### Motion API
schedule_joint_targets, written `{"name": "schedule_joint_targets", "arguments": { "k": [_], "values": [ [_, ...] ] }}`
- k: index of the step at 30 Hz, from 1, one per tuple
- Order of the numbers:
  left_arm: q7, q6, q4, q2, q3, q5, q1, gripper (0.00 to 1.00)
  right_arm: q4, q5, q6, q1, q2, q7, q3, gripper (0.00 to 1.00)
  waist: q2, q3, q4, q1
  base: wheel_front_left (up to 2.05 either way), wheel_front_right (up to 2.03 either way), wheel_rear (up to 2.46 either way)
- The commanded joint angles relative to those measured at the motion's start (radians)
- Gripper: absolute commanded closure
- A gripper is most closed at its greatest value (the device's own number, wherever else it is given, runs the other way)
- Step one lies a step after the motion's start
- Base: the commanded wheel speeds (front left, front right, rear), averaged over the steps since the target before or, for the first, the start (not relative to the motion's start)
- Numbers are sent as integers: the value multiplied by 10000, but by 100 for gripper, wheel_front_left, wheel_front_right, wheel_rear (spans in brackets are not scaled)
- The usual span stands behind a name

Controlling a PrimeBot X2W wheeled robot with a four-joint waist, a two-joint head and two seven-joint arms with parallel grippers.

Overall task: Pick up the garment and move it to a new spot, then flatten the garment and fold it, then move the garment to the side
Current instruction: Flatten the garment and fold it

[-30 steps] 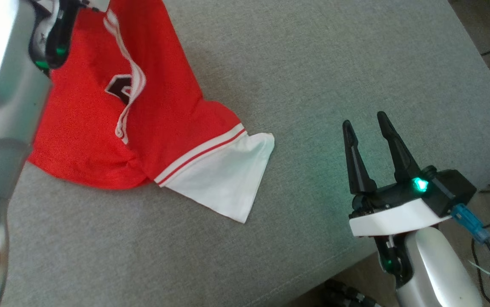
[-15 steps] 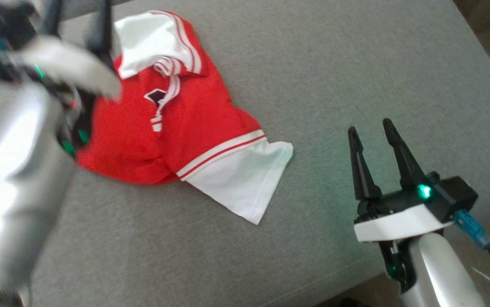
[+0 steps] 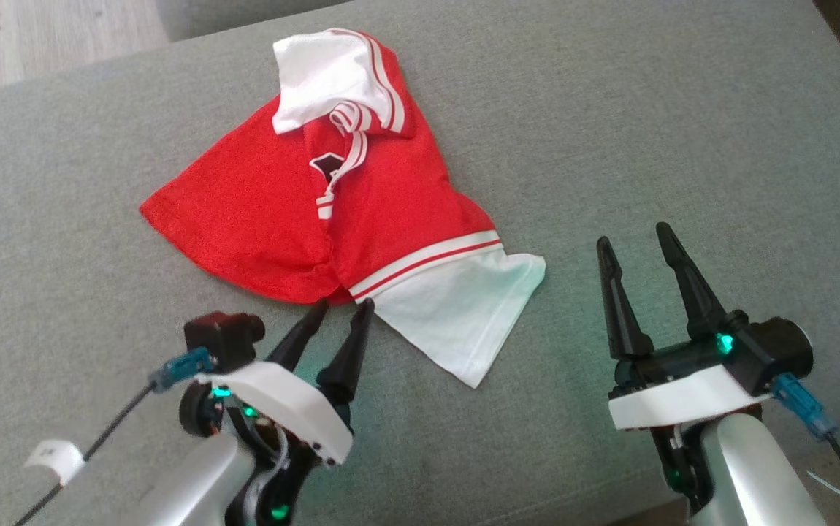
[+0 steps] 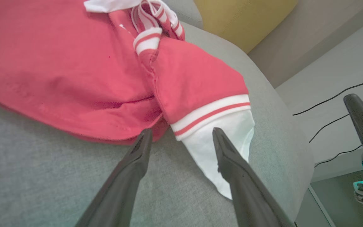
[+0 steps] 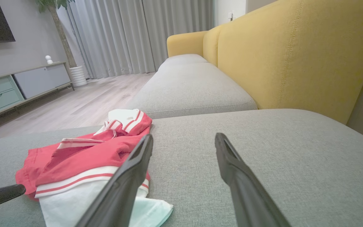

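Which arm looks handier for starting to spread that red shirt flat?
Left, probably: the left gripper, open, sits at the near edge of the shirt; the right gripper is off to the side.

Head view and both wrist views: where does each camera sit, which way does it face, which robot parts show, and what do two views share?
Head view: on the head, looking down at the garment on the cushion; left gripper and right gripper, open.
Left wrist view: on the left wrist, facing the garment's white sleeve; its own fingers.
Right wrist view: low over the cushion, facing along the yellow backrest; its own fingers.
Shared: both wrist views show the white sleeve.
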Motion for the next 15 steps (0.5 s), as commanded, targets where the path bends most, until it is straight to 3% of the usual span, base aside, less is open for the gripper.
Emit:
{"name": "schedule_joint_targets", "arguments": {
  "k": [1, 6, 15],
  "values": [
    [-14, 169, -493, 58, 293, -13, -241, 0, -280, -92, 77, -112, -29, -63, 247, 0, 0, 46, 39, 2, 0, 0, 0],
    [383, 176, -751, -233, -30, -389, 123, 0, -305, -137, 77, -153, -29, -63, 282, 0, 0, 273, 73, 2, 0, 0, 0],
    [796, 106, 303, -499, -225, -554, -166, 0, -336, -84, 77, -298, -29, -63, 358, 0, 0, 596, -178, 2, 0, 0, 0]
  ]
}}
